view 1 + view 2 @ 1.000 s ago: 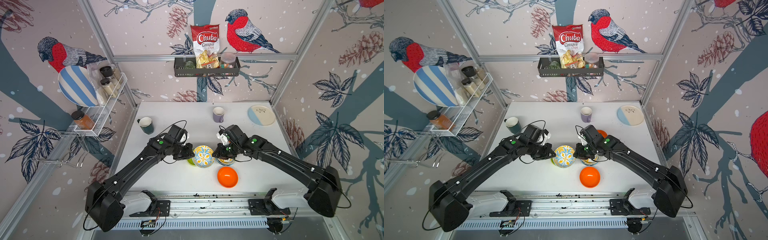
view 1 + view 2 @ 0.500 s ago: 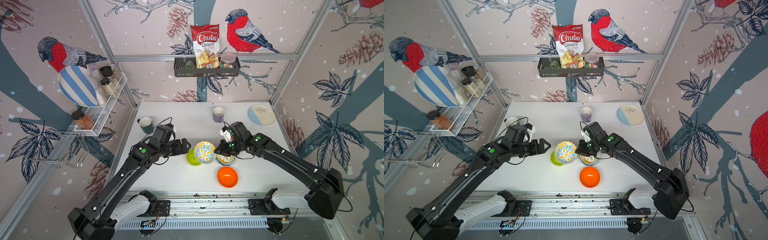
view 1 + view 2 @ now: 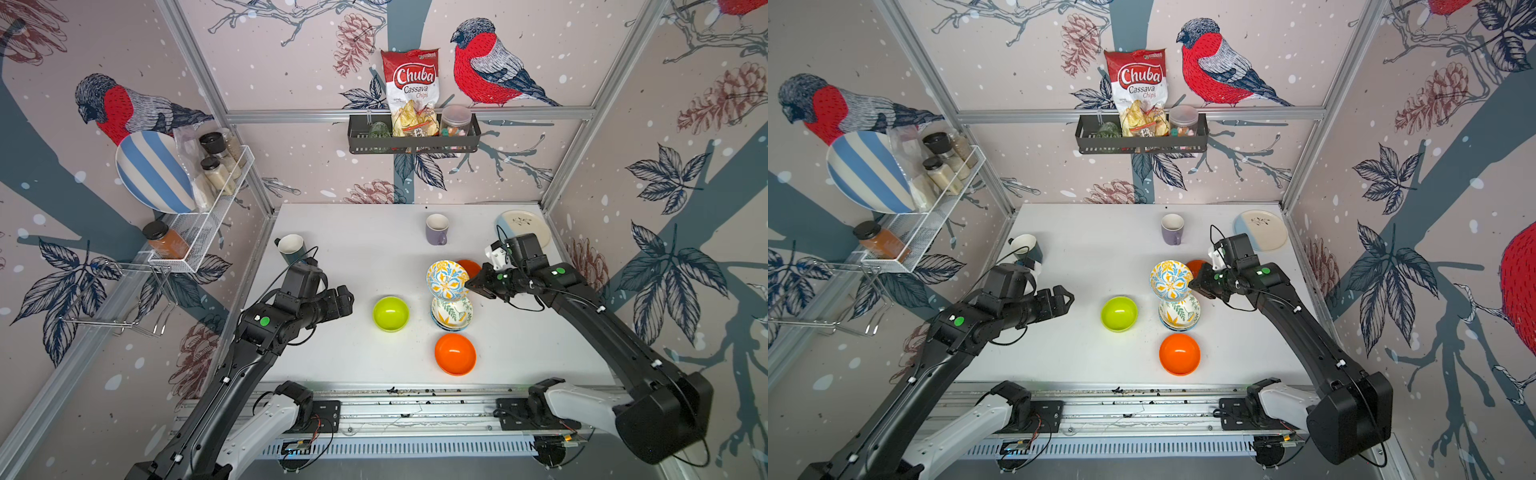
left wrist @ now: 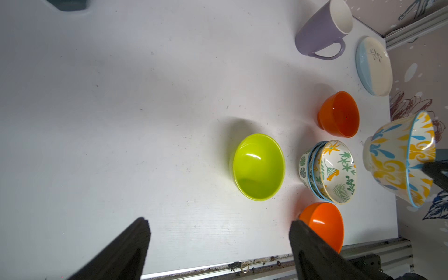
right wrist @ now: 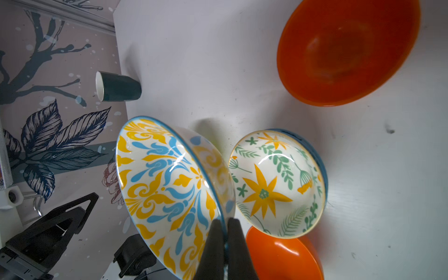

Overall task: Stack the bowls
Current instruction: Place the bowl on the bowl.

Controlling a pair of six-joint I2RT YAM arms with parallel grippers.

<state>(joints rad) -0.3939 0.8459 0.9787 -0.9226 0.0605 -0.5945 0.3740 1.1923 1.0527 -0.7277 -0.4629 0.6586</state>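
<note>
My right gripper (image 5: 224, 221) is shut on the rim of a yellow-blue floral bowl (image 3: 446, 279), which hangs tipped on its side just above a stack of nested bowls (image 3: 452, 313). A white leaf-patterned bowl (image 5: 276, 184) tops that stack. A lime green bowl (image 3: 390, 313) stands alone to the left of the stack. One orange bowl (image 3: 455, 354) sits in front of the stack. Another orange bowl (image 3: 469, 266) sits behind it, partly hidden by the held bowl. My left gripper (image 3: 347, 297) hangs open and empty left of the lime bowl (image 4: 258, 167).
A purple mug (image 3: 436, 228) stands at the back middle of the table and a dark green mug (image 3: 291, 247) at the back left, just behind my left arm. A cream-and-blue plate (image 3: 525, 226) lies in the back right corner. The metal rail (image 3: 415, 399) runs along the front edge.
My left gripper has opened, let go of the floral bowl and drawn back to the left. The right gripper alone now holds the bowl and has carried it over the stack.
</note>
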